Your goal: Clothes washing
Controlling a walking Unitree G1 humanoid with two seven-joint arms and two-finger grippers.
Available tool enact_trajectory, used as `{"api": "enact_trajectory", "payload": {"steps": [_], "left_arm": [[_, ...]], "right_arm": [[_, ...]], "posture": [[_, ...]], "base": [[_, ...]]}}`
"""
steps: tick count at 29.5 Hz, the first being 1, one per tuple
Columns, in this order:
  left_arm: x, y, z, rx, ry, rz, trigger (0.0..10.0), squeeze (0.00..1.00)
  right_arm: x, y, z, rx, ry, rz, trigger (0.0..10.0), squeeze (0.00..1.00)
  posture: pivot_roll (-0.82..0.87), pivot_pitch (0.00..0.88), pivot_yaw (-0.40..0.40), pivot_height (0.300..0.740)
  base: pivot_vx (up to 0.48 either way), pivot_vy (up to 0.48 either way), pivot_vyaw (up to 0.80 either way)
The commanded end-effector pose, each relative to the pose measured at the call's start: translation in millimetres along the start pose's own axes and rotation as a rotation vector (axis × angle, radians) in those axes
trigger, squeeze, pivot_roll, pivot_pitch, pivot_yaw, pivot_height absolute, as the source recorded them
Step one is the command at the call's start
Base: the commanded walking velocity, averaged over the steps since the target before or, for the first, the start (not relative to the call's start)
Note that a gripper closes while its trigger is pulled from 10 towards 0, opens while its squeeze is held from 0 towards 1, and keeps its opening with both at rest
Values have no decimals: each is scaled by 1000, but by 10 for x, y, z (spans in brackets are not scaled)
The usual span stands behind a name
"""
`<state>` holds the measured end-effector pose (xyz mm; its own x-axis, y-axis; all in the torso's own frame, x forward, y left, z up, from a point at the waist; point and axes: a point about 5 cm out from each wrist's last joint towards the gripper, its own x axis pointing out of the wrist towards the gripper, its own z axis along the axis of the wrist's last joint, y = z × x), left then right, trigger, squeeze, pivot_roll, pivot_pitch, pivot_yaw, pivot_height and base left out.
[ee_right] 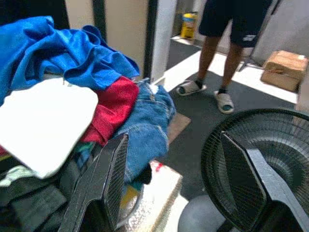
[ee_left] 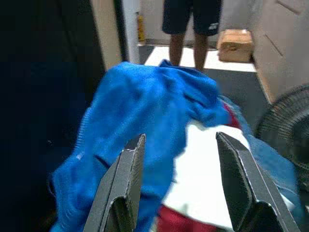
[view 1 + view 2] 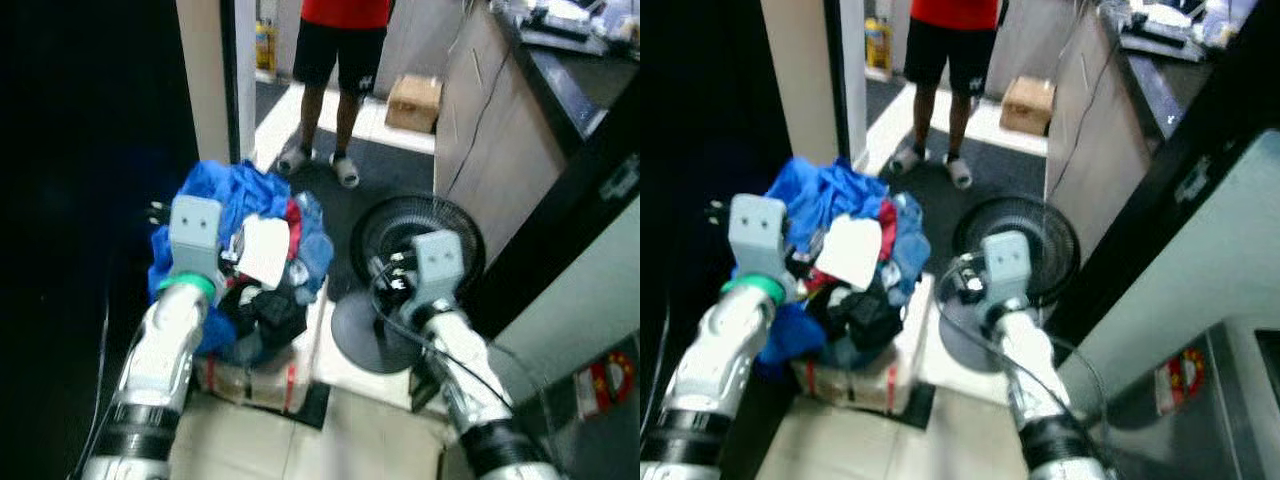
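A heap of clothes [image 3: 250,270] sits on a wrapped box [image 3: 255,378] on the floor: a bright blue garment [image 2: 140,111] on top, a white piece [image 1: 38,123], a red one [image 1: 108,108], blue jeans [image 1: 145,130] and dark items lower down. My left gripper [image 2: 181,186] hangs open just above the blue garment and the white piece. My right gripper [image 1: 186,186] is open too, held to the right of the heap, between the jeans and a black fan.
A black floor fan [image 3: 415,245] stands right of the heap on its round base [image 3: 372,335]. A person in a red top and black shorts [image 3: 340,50] stands ahead in slippers. A cardboard box [image 3: 413,102] lies behind. Cabinets [image 3: 490,120] line the right side.
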<state>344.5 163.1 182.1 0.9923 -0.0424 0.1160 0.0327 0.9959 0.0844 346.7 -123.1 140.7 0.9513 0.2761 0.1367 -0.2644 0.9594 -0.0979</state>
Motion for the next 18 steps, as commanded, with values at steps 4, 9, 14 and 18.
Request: {"api": "enact_trajectory", "payload": {"steps": [4,9,14,18], "left_arm": [[2,-92,-48,0,7,-22,10000,0],[25,-85,-34,0,1,-20,10000,0],[28,-93,-38,7,10,-17,10000,0],[15,-88,-43,-3,4,-16,10000,0]], "right_arm": [[-26,-213,-41,-10,15,-66,10000,0],[-27,-200,-32,-11,7,-61,10000,0],[-27,-193,-23,-9,0,-61,10000,0],[-20,-177,-21,-7,-6,-53,10000,0]], "posture": [[33,42,-28,740],[30,40,-24,740],[31,45,-23,740],[37,45,-25,740]], "base": [[442,0,0],[436,0,0],[162,0,0],[0,0,0]]}}
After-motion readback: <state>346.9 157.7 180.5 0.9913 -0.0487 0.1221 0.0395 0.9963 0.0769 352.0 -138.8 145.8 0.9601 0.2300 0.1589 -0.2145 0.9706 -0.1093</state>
